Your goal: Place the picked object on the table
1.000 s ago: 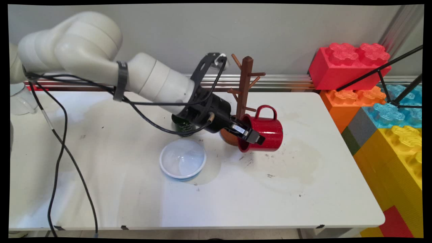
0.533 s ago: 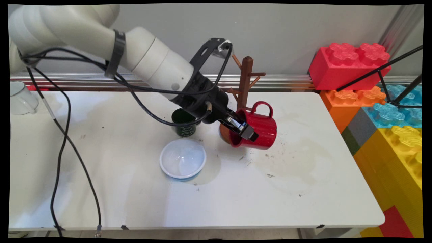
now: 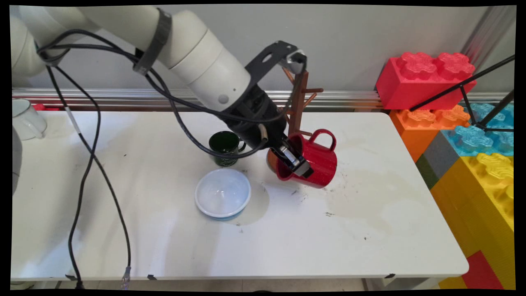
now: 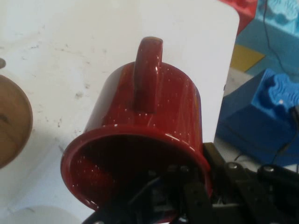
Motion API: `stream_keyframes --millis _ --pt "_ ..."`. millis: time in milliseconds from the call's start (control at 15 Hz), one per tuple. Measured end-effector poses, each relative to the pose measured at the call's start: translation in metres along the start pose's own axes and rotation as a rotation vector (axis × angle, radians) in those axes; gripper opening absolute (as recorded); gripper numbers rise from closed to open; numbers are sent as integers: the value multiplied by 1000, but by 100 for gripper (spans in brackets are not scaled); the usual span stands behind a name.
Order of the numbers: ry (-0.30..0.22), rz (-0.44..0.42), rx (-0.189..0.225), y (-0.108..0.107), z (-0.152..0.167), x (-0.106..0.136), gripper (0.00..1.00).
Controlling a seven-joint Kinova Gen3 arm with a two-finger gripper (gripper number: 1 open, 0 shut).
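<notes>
My gripper (image 3: 298, 164) is shut on the rim of a red speckled mug (image 3: 316, 158), one finger inside and one outside. The mug hangs tilted well above the table, mouth toward the arm, handle up. In the hand view the red mug (image 4: 145, 140) fills the middle, its handle pointing up, and my gripper (image 4: 196, 196) clamps its lower right rim. A brown wooden mug tree (image 3: 299, 102) stands right behind the mug; its round base (image 4: 11, 121) shows at the left of the hand view.
A dark green mug (image 3: 225, 147) stands left of the gripper. In front of it lies an upright white bowl (image 3: 222, 193). A white mug (image 3: 24, 118) sits at the table's far left. Big toy bricks (image 3: 460, 123) are stacked past the right edge.
The arm has risen and swung, tipping the red mug from nearly lying on its side to a steeper tilt. The mug stays in the gripper at much the same spot.
</notes>
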Motion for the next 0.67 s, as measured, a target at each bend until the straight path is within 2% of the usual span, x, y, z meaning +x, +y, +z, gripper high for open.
stream_keyframes --millis 667 --pt "-191 142 121 27 35 29 0"
